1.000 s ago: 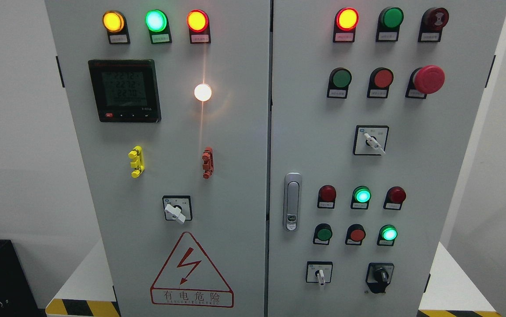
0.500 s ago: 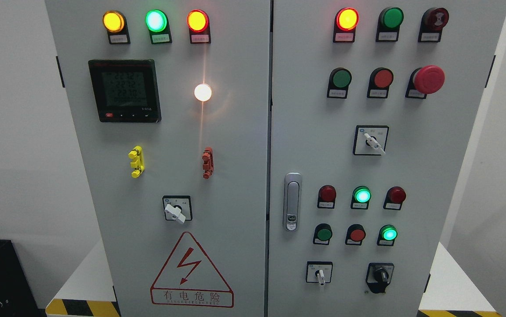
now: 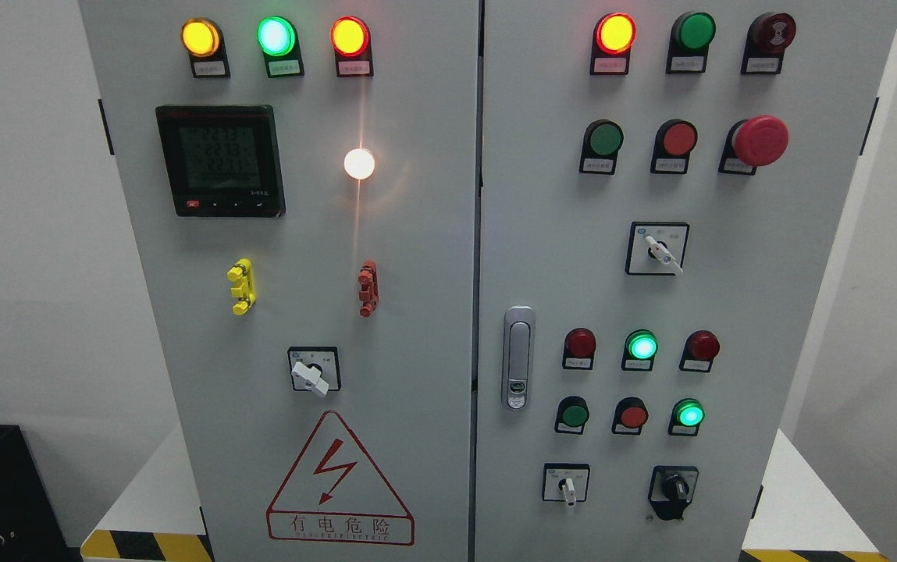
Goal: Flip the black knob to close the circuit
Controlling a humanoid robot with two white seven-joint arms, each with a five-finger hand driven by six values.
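black rotary knob (image 3: pixel 676 489) sat at the grey cabinet's (image 3: pixel 417 257) lower right, untouched; nothing had shifted over the last second, neither robot hand was in view, so i judged flipping hadn't begun.

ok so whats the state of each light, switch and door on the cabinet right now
black knob: handle upright, untouched
top-left three lamps: all lit
white lamp: lit
meter: display on
top-right red lamp: lit
green lamp beside it: off
emergency stop: cannot tell if pressed
two lower green lamps: lit
white selector on left door: pointing lower right
door latch: flush, doors shut
robot hands: not in view
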